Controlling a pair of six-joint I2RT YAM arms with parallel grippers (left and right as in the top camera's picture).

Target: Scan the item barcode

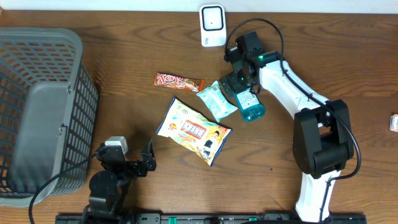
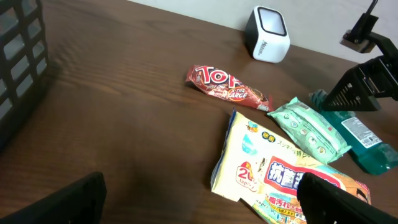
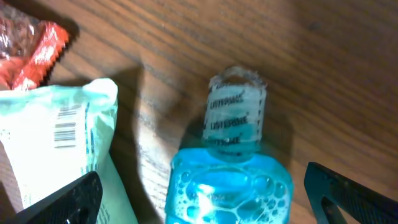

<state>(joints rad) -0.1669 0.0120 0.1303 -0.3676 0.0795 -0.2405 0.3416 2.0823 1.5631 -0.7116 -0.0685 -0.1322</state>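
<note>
Obs.: right gripper [image 1: 241,84] stands with its jaws wide, nothing held. In the right wrist view the two fingertips [image 3: 68,199] sit at the lower corners, and the mouthwash bottle [image 3: 233,174] lies flat on the table between them, touching neither. The bottle is directly under the claw. Its long axis runs along the claw's forward line, crosswise to the line of closing. The cap lies ahead of the fingertips and the blue body runs back toward the wrist. The cap end also points roughly at the scanner [image 1: 212,25], which stands further ahead of the claw and well apart. Judgement: closing as it stands would take the bottle across its width, not end to end. The wipes pack [image 3: 56,137] lies just beside the bottle on the claw's left and may touch it; a barcode shows on the pack. No barcode can be made out on the bottle, only a white label on its upper side in the left wrist view. Left gripper [image 2: 205,202] is also wide and empty, and far from the bottle, with the snack bag [image 1: 194,129] between. The right arm is clearly the nearer one.
</note>
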